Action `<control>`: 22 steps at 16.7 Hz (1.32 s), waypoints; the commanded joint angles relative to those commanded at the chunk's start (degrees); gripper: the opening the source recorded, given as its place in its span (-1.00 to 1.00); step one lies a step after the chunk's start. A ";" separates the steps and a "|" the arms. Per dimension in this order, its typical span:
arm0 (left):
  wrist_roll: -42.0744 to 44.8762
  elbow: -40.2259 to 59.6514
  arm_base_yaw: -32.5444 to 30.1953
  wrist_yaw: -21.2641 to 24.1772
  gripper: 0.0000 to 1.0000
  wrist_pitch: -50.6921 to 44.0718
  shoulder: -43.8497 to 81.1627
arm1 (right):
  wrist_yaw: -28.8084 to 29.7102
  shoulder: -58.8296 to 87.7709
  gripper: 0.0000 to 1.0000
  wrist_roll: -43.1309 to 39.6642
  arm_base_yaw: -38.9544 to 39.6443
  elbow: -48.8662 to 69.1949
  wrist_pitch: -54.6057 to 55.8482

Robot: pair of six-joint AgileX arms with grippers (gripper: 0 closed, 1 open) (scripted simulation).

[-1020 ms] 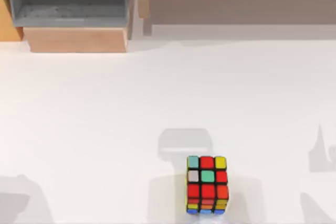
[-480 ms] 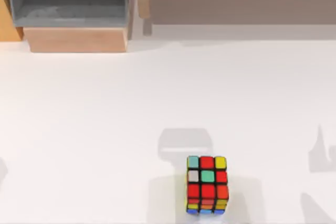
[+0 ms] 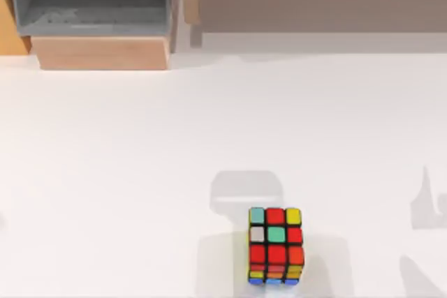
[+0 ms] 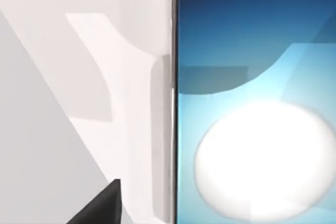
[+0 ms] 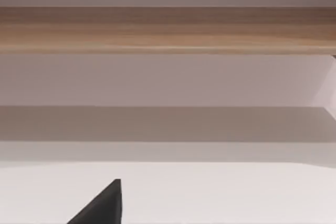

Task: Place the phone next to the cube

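The small 3x3 puzzle cube, black-edged with red, yellow, green, white and orange stickers on top and blue along its lower edge, stands on the white surface near the front edge, right of centre in the top view. The thin flat smartphone appears close up in the left wrist view: dark straight edge, screen shading from deep blue to bright blue with a pale whitish oval patch. It lies flat on white ground. Finger state of either gripper: cannot tell. A grey open drawer in a wooden cabinet sits at the rear left.
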 joint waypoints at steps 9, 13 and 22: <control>0.25 -3.97 0.30 0.01 1.00 8.65 4.75 | 0.00 0.00 1.00 0.00 0.00 0.00 0.00; 0.25 -3.97 0.30 0.01 0.55 8.65 4.75 | 0.00 0.00 1.00 0.00 0.00 0.00 0.00; 0.25 -3.97 0.30 0.01 -0.81 8.65 4.75 | 0.00 0.00 1.00 0.00 0.00 0.00 0.00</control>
